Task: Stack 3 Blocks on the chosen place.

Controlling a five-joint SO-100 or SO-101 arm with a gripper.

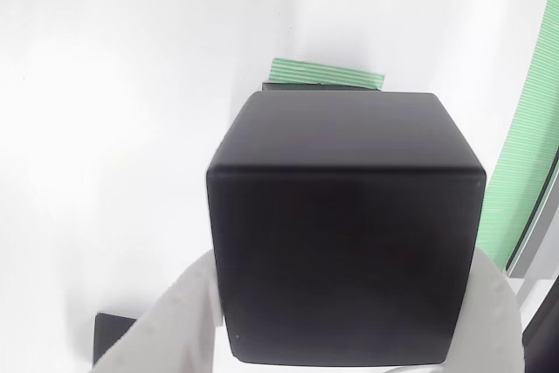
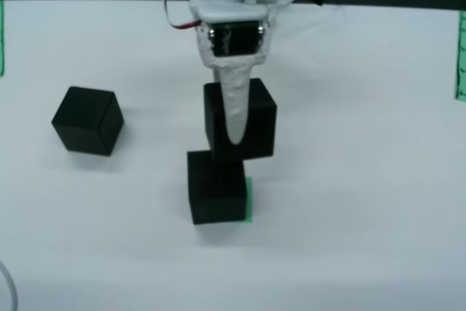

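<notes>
Progress: first cube (image 2: 216, 196) sits on the green striped patch (image 2: 248, 200) | your fingers (image 2: 234, 118) clamp the second cube (image 2: 256, 123) just above it | third cube (image 2: 88, 119) waits toward the worktop's (image 2: 364, 180) left edge.

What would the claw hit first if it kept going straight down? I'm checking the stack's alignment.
Probably the black cube on the green striped patch; the claw holds another cube above it, offset right.
</notes>
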